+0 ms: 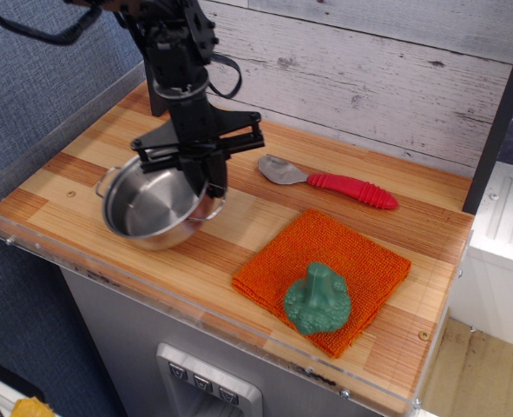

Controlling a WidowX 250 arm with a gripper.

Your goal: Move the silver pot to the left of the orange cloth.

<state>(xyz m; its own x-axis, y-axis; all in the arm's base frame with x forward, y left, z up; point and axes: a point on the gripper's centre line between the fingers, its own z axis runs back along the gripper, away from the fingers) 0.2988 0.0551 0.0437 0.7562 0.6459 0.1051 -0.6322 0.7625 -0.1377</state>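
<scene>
While the black gripper stands clamped on its far right rim, the shallow shiny silver pot tilts toward the near left above the wooden counter. It sits left of the square orange cloth, apart from it. A green broccoli toy stands on the cloth; a red-handled metal spoon lies beyond.

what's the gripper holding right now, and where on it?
The gripper holds the silver pot, clamped on the rim at the pot's right side, nearest the spoon. The pot is tilted.
</scene>
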